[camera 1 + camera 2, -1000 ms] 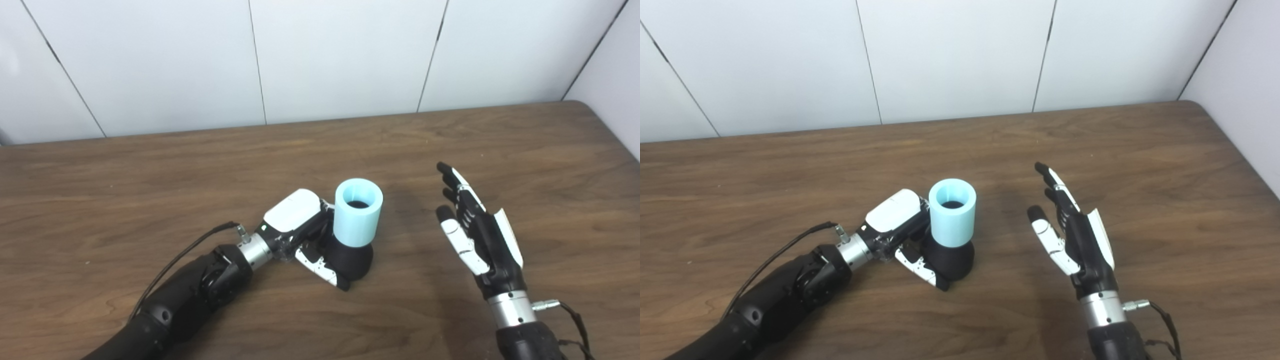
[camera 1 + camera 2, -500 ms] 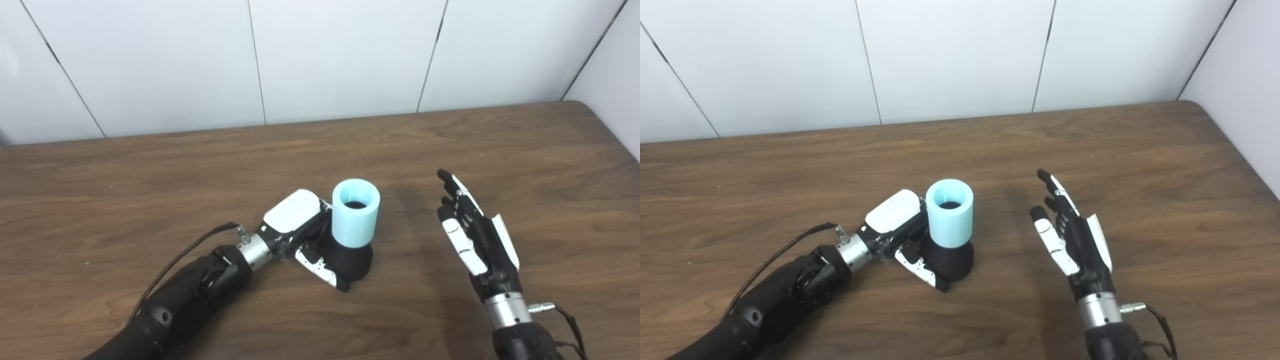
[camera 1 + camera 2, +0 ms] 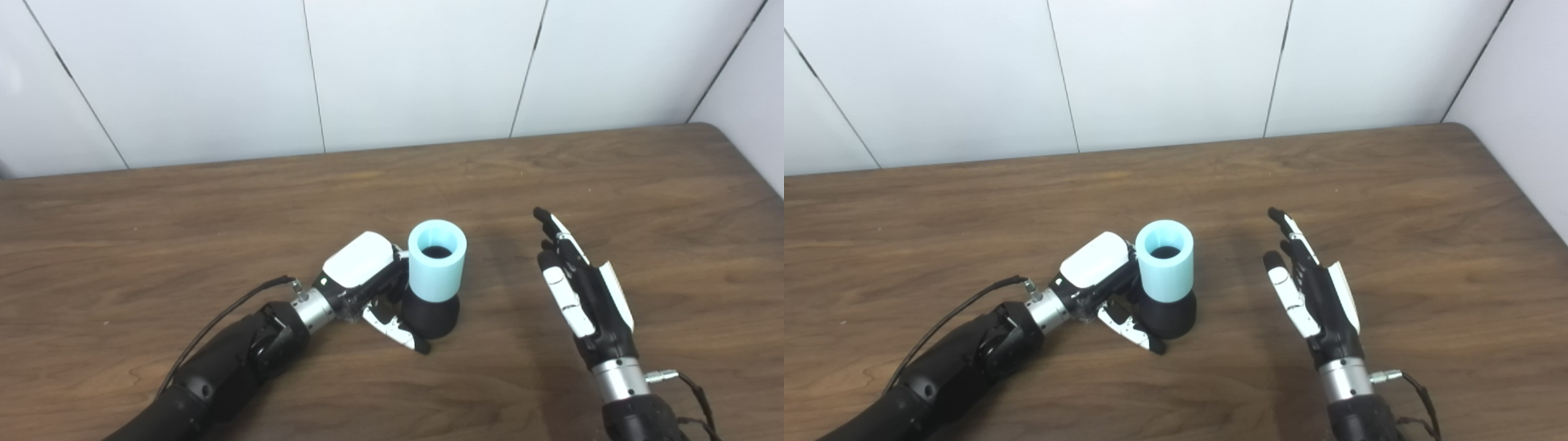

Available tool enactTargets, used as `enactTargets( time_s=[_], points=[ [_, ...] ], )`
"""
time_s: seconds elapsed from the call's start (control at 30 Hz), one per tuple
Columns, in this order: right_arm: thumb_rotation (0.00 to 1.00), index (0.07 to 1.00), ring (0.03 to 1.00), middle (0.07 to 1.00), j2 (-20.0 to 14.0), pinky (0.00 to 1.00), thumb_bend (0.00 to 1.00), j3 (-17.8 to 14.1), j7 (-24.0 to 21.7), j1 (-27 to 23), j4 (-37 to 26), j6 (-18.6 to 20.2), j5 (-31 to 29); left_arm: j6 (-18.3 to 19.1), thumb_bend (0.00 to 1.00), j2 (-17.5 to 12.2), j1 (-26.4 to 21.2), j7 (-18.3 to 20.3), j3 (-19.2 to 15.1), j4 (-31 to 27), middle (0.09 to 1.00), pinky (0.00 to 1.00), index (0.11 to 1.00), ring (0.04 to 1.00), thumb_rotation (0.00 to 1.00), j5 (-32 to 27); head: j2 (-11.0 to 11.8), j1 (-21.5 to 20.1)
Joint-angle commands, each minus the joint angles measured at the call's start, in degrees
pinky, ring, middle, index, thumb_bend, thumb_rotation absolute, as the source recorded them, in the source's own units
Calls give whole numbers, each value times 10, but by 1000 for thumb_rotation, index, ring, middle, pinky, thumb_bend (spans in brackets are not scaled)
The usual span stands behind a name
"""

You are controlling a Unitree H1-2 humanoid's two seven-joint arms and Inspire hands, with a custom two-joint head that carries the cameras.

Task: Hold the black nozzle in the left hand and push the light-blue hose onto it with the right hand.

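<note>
I see the light-blue hose standing upright on the black nozzle, its long axis vertical and its open mouth facing up, roughly midway between the table's left and right edges and nearer the front edge than the back. From here the hose looks already seated over the nozzle's top. My left hand sits just beside the pair on their left, thumb and fingers curled loosely round the nozzle's base; it is opening, though I cannot tell whether there is still contact. My right hand is to the right of the hose, apart from it, fingers straight and spread, palm toward the hose, holding nothing. The left hand is plainly the nearer. Any further push would have to come straight down along that vertical axis. I count one hose, one nozzle, two hands.
</note>
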State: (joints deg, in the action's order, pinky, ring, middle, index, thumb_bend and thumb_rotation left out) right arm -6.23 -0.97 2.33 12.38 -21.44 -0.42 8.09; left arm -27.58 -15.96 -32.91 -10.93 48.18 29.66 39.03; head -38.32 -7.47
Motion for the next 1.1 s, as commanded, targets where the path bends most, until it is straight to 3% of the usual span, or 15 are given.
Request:
enactTargets(
  time_s=[0.0,0.2,0.43,0.6,0.8,1.07],
  points=[
    [886,932,989,985,12,956,333,-1,7,-5,-23,-32,-1,60,1000,-49,92,76,47,92,791,762,789,820,109,86,0,0],
    [894,937,991,988,9,970,344,-3,5,-3,-25,-29,-3,100,1000,-58,94,139,39,70,875,862,881,896,210,76,0,0],
    [880,932,983,985,11,942,326,-6,8,-3,-25,-22,-5,141,1000,-79,104,186,32,22,907,864,937,903,318,80,0,1],
    [887,940,988,993,11,944,338,-5,7,-3,-23,-23,-8,150,1000,-95,108,185,22,4,907,857,931,902,358,77,1,2],
    [894,938,988,991,5,945,324,-6,5,-6,-19,-25,-8,146,1000,-125,125,154,-11,-29,884,839,899,880,337,78,3,5],
    [904,948,991,998,2,946,362,-8,4,-4,-20,-22,-9,140,1000,-147,146,157,-53,-68,882,845,909,879,311,69,2,5]
  ],
)
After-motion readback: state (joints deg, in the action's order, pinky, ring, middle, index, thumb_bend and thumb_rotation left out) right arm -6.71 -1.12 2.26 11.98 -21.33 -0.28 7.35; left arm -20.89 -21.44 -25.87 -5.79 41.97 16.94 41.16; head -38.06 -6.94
